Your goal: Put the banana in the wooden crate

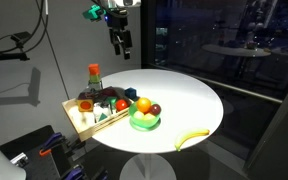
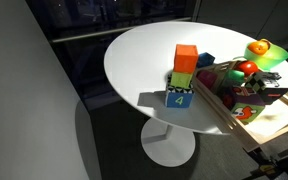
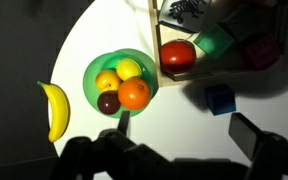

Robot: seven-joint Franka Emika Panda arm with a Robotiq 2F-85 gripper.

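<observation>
The banana (image 1: pixel 192 138) lies on the white round table near its front edge, apart from the green bowl; in the wrist view the banana (image 3: pixel 56 108) is at the left. The wooden crate (image 1: pixel 79 118) sits at the table's side, holding blocks and fruit, and shows in an exterior view (image 2: pixel 224 105) and at the top right of the wrist view (image 3: pixel 156 40). My gripper (image 1: pixel 121 45) hangs high above the table's far side, open and empty. Its fingers (image 3: pixel 189 130) frame bare table beside the bowl. The banana is out of sight in one exterior view.
A green bowl (image 1: pixel 144 122) (image 3: pixel 92 72) holds round orange, yellow and dark fruits. A red fruit (image 3: pixel 177 55) lies in the crate. A blue cube (image 3: pixel 220 99) stands on the table. Stacked orange, green and blue blocks (image 2: pixel 183 75) stand beside the crate. Blocks stand in the crate.
</observation>
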